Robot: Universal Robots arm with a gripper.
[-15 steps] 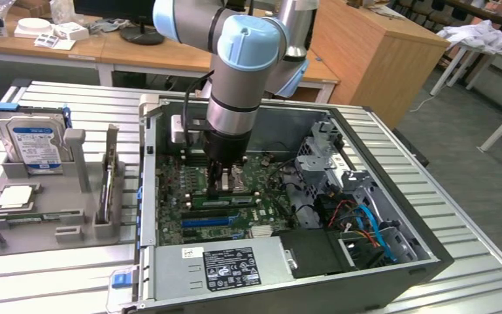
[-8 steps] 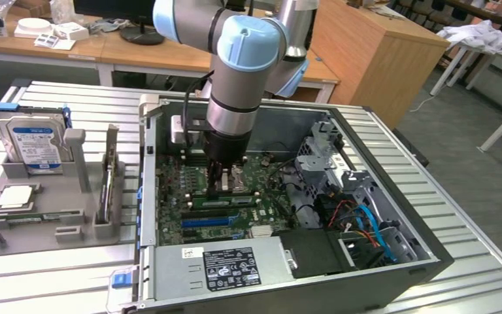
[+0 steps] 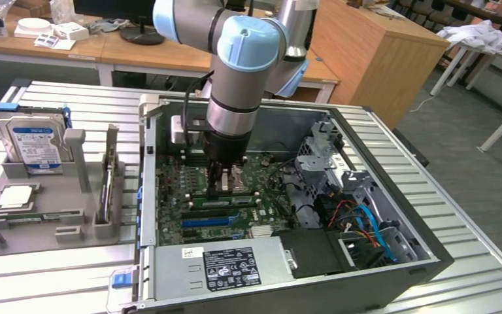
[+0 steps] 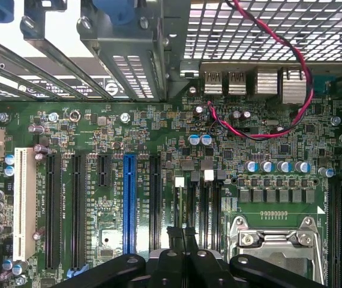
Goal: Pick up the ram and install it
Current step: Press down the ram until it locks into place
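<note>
A hard drive [image 3: 34, 140] is seen on the tray at 9 o'clock. In the open case [image 3: 347, 288], the ram [image 3: 225, 201] is laid in a motherboard slot, its long axis running 9 to 3 o'clock. The gripper [image 3: 222, 188] [image 4: 183, 235] is lowered directly above it; it is clenched on nothing. Cables [image 3: 368, 226] are crowded at 4 o'clock.

- The motherboard [image 4: 177, 156] is green, dotted with small silver parts.
- One expansion slot [image 4: 129, 204] is blue, its neighbours black, and one slot [image 4: 20, 204] white.
- A red-and-black twisted wire [image 4: 303, 78] loops over it.
- The claw [image 4: 183, 252] is black.
- The arm joint cap [image 3: 249, 44] is pale blue.
- The hard drive [image 3: 34, 144] is silver with a blue label.
- The desk [image 3: 50, 275] is ribbed silver metal.
</note>
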